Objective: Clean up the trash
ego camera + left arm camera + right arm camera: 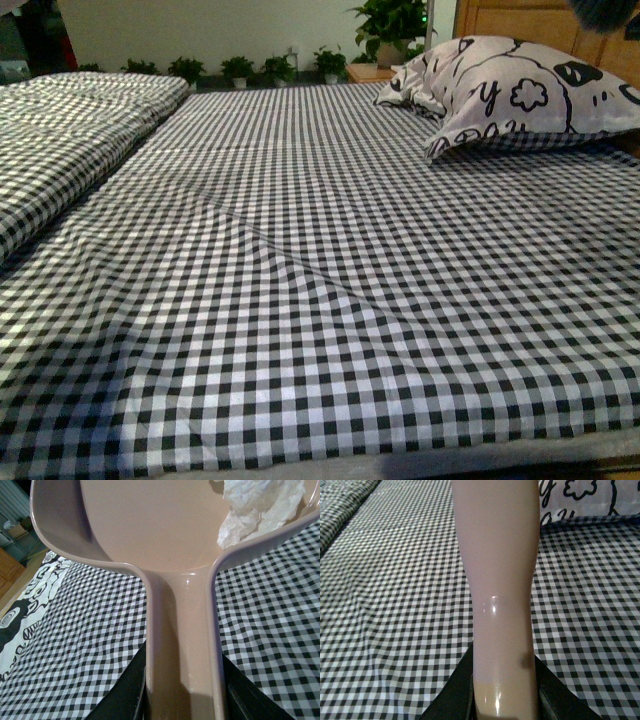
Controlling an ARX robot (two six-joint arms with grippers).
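In the left wrist view my left gripper (182, 700) is shut on the handle of the pink dustpan (150, 525), held above the checked bed sheet. The trash (257, 507), a crumpled white paper wad, lies inside the pan against its side wall. In the right wrist view my right gripper (504, 700) is shut on the handle of the pink-handled brush (497, 555), also above the sheet; its bristles are out of that view. Neither gripper shows in the front view, only the brush's bristles at the top right edge and a bit of the dustpan at the top left corner.
The bed with the black-and-white checked sheet (320, 280) fills the front view. A white pillow with black drawings (510, 90) lies at the back right. A folded checked quilt (70, 120) lies at the left. Potted plants (240, 68) line the far wall.
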